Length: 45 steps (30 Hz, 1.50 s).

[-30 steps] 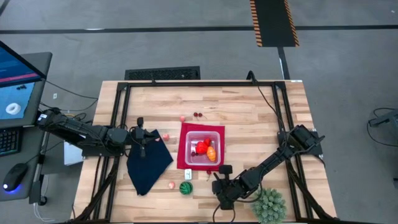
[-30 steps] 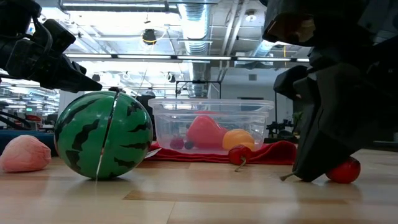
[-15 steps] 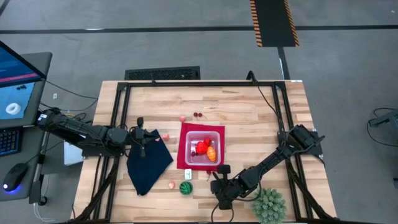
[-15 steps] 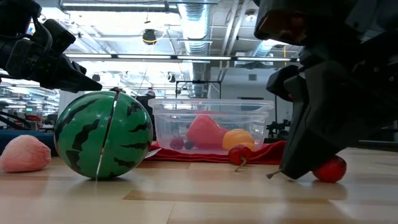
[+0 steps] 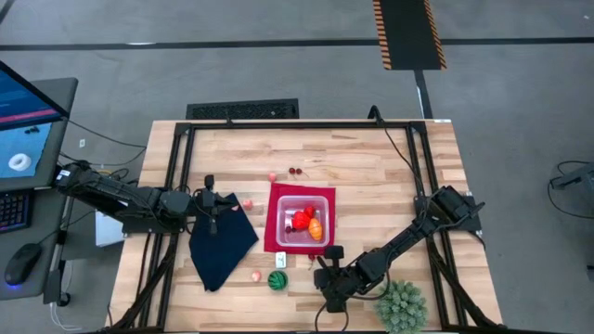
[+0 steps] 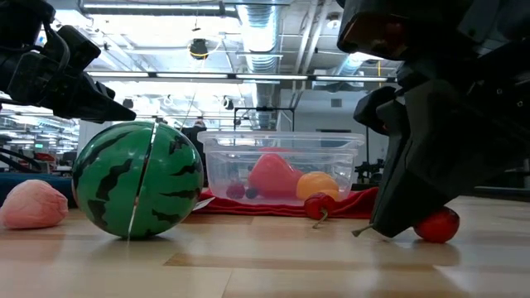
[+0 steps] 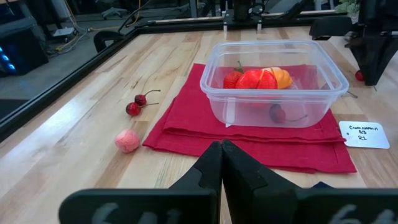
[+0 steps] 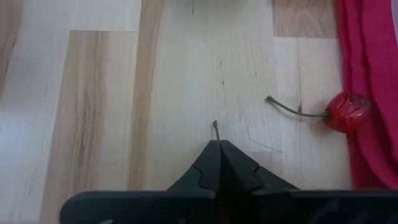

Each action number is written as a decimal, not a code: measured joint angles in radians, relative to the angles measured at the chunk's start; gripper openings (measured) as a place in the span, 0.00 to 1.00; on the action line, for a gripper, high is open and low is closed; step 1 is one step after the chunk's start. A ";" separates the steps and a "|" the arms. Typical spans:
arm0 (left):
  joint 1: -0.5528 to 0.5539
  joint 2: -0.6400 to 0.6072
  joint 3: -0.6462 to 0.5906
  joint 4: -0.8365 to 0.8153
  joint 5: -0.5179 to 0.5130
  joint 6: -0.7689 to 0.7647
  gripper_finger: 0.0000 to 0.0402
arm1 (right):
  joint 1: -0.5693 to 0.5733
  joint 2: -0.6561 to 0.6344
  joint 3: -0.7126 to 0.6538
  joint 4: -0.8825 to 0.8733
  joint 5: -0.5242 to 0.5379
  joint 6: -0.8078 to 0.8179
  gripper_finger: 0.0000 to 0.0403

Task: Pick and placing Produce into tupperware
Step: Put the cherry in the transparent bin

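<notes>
The clear tupperware stands on a red mat mid-table and holds red and orange produce. My right gripper is down at the table in front of the mat, shut on a red cherry. A second cherry lies against the mat's near edge. A striped green ball and a pink piece sit on the table left of my right gripper. My left gripper hovers shut over the navy cloth, left of the mat. My right gripper pinches the cherry's thin stem between its fingertips; the stem's free end pokes out past them. The fingers slant down from the table's right and lie across the stem. The cherry's red body sits at table level beside the fingers.
A pair of dark cherries and a pink piece lie beyond the mat's far left corner. A white label card lies at the mat's near edge. The spiky green plant ball sits near the front edge, right of my right gripper.
My right gripper's fingertips have shifted a little toward the table's left, and the red cherry has slid along the table with them. Nearly all of that happened in the earlier half second.
</notes>
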 joint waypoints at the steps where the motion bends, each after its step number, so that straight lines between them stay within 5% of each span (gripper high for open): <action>1: 0.000 0.000 0.000 0.000 0.000 0.000 0.00 | 0.000 0.000 0.000 0.001 0.000 0.001 0.07; 25: 0.000 0.000 0.000 0.000 0.000 0.000 0.00 | -0.018 -0.007 0.011 0.010 0.011 -0.034 0.05; 45: 0.000 0.000 0.000 0.000 0.000 0.000 0.00 | -0.036 -0.009 0.323 -0.289 0.107 -0.202 0.04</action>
